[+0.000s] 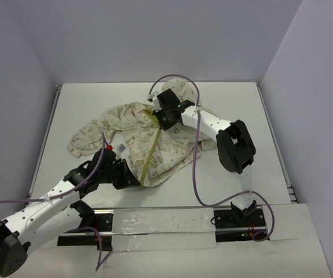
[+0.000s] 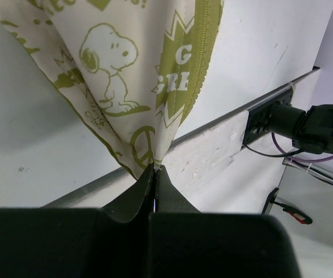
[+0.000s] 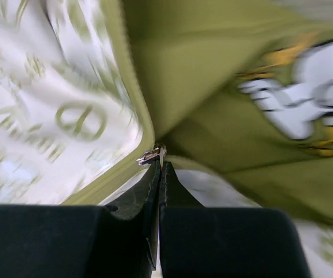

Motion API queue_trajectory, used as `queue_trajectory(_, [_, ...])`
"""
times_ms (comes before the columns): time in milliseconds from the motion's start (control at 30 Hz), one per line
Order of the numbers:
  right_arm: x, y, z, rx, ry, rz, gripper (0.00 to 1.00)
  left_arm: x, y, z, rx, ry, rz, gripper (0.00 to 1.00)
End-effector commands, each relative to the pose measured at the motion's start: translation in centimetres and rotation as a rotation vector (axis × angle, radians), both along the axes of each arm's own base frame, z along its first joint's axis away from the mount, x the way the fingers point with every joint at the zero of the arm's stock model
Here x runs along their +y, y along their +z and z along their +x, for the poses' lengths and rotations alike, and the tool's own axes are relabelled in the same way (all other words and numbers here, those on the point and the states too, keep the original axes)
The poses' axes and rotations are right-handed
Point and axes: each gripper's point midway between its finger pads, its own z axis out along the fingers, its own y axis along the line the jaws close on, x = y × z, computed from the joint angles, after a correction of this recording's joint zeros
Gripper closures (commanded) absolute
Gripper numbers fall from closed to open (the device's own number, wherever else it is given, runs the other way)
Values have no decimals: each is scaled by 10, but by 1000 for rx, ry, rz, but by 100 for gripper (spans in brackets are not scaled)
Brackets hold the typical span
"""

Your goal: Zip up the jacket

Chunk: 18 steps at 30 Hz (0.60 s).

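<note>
The jacket point(image 1: 131, 136), cream with a fine olive print, lies spread on the table, its olive zipper point(image 1: 150, 152) running from the hem up to the collar. My left gripper point(image 1: 132, 178) is shut on the jacket's bottom hem point(image 2: 153, 164) beside the zipper tape point(image 2: 200, 63). My right gripper point(image 1: 159, 117) is partway up the zipper, shut on the metal zipper pull point(image 3: 161, 155) with the slider point(image 3: 147, 156) beside it. The olive lining point(image 3: 212, 75) and its white cartoon patch point(image 3: 305, 92) show in the right wrist view.
The table point(image 1: 235, 116) has raised rails on its left and right sides. A metal strip point(image 1: 160, 223) with both arm bases runs along the near edge. Purple cables point(image 1: 196, 168) loop over the table right of the jacket.
</note>
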Motion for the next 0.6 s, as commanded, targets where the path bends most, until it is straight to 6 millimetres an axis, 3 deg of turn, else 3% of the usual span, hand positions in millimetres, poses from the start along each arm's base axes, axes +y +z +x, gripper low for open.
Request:
queue_trajectory(0, [-47, 55, 80, -168, -173, 3, 100, 2, 22, -11, 22, 2, -10, 100])
queue_trajectory(133, [-73, 92, 97, -238, -235, 27, 100, 8, 49, 2, -49, 33, 25, 100])
queue_trajectory(267, [-109, 121, 107, -272, -324, 55, 100, 29, 67, 32, -161, 124, 172, 100])
queue_trajectory(367, [-149, 153, 111, -311, -426, 96, 100, 57, 72, 71, -234, 225, 338, 100])
queue_trajectory(467, [-179, 176, 111, -336, -509, 133, 100, 77, 81, 117, -280, 331, 378, 100])
queue_trajectory(533, [-203, 199, 108, -366, -561, 157, 100, 111, 101, 159, -323, 453, 390, 100])
queue_trajectory(567, [-212, 211, 105, -383, -576, 165, 100, 129, 121, 180, -376, 516, 387, 100])
